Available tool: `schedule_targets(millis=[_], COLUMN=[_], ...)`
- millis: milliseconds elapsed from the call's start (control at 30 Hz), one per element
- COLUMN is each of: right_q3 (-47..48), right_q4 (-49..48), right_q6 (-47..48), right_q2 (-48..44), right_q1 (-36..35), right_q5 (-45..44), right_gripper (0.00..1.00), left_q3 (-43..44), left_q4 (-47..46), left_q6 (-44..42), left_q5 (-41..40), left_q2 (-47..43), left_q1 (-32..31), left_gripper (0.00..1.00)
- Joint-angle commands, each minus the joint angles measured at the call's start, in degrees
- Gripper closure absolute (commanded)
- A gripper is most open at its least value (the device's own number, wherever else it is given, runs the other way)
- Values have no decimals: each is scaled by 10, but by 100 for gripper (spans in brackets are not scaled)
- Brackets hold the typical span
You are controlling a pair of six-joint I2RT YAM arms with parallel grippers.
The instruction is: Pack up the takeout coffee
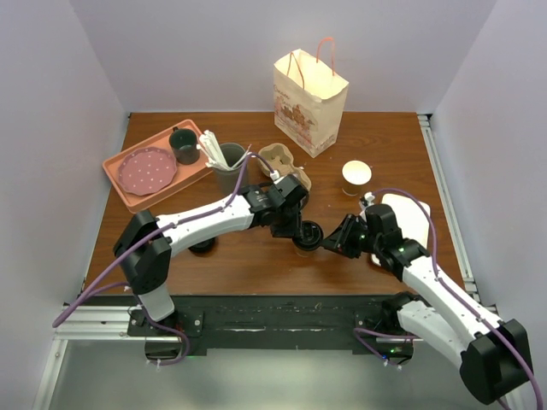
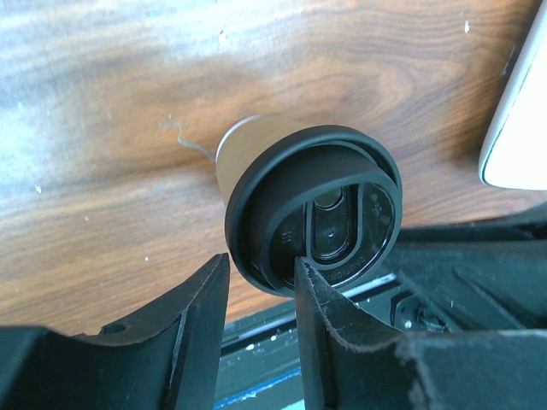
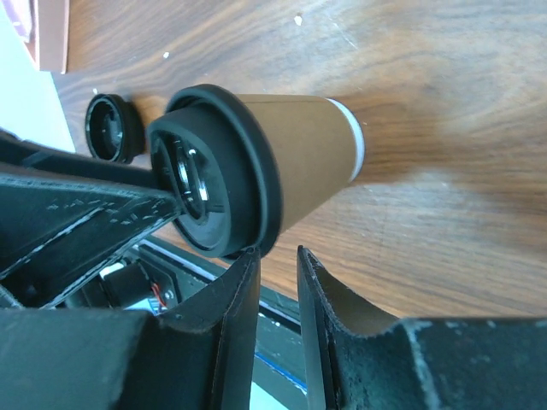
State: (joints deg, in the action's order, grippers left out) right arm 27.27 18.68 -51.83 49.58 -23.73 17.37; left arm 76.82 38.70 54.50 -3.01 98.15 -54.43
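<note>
The takeout coffee [image 3: 299,154] sits mid-desk [image 1: 256,256] between both arms. Its black lid [image 2: 342,213] carries raised lettering too small to read. The left end effector [image 2: 261,269] is part open at the lid's rim. The right end effector [image 3: 277,256] hangs just beside it, jaws narrow, holding nothing. The paper bag [image 1: 309,102] has print too blurred to read.

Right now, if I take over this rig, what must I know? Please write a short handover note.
Left gripper: part open at the rim of the black lid.
Right gripper: jaws slightly apart beside that lid; grip cannot be confirmed.
Takeout coffee cup: upright on the table between both grippers, lid on top. A lidless cup stands farther back.
Done: the lid is on; full seating unclear.
Left: place the cup in the cardboard cup carrier, then probably into the paper bag.
</note>
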Motion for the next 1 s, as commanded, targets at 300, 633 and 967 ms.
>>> schedule_targets(millis=[300,633,967], right_q3=[0,-68,-97], right_q4=[-56,-27,35], right_q6=[-12,-7,-5], right_q2=[35,29,48], right_q1=[-1,-2,-2], right_q5=[15,-31,-113], right_gripper=[72,79,86], left_q3=[18,-5,-15], left_q4=[74,69,73], left_q6=[-29,-26,-23], left_q5=[-31,-32,-35], left_q2=[56,54,56], left_q1=[-1,-1,-2], left_gripper=[60,60,60])
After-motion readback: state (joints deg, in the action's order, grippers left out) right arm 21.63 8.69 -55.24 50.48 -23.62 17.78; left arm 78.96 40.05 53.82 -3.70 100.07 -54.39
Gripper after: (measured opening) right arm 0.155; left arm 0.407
